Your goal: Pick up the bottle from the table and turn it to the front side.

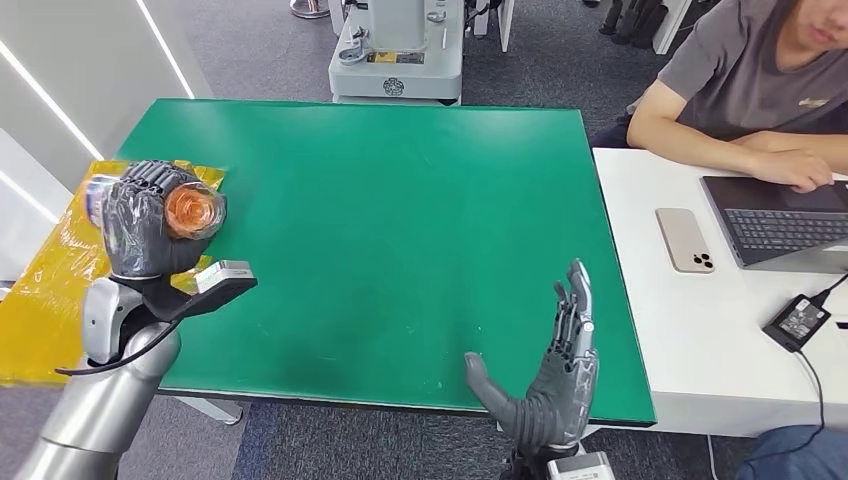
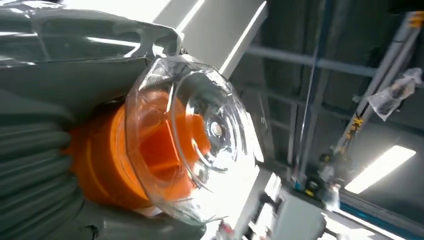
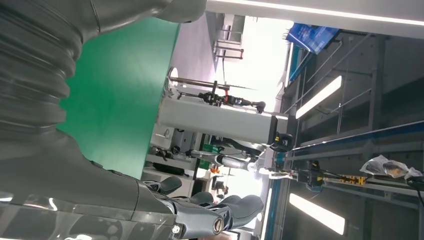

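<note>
Head view: the left hand [image 1: 150,225] is gripping the bottle [image 1: 195,210], its fingers wrapping around the body and holding it raised off the green tabletop [image 1: 400,230], above the left edge. The bottle's clear cap is facing the camera, with orange showing inside. The right hand [image 1: 550,385] is hovering over the near edge, fingers extended and apart, holding nothing. A person [image 1: 750,90] is sitting at the adjacent white table [image 1: 690,330].

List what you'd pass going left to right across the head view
yellow sheet → left hand holding the bottle → green mat → right hand → phone → laptop
</note>
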